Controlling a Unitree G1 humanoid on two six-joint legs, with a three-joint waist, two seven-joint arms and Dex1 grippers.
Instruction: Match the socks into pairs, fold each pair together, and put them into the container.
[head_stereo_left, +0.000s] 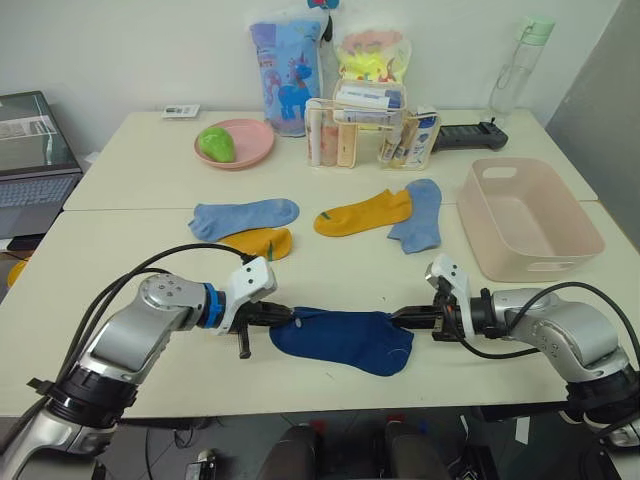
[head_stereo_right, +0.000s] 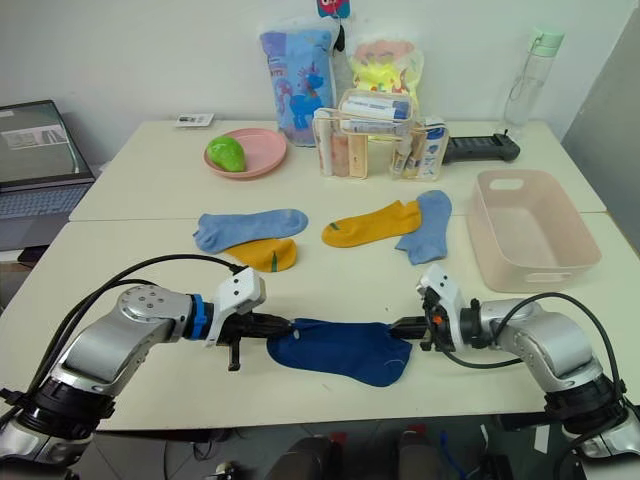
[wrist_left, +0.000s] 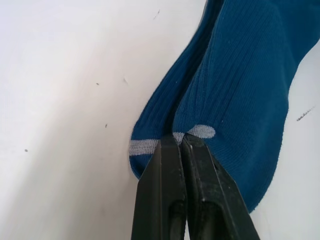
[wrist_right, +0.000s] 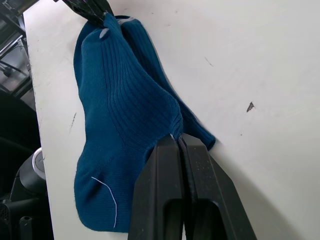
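The right gripper's (wrist_right: 178, 142) two black fingers pinch shut on one end of the stacked dark navy ribbed knit socks (wrist_right: 120, 125), lying on the white table (wrist_right: 240, 65).

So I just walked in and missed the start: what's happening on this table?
The robot is pairing socks. Its left tool and right tool each pinch one end of the stacked dark navy knit socks. Two mustard yellow socks and two light blue ones lie loose. The pale pink plastic bin is empty.
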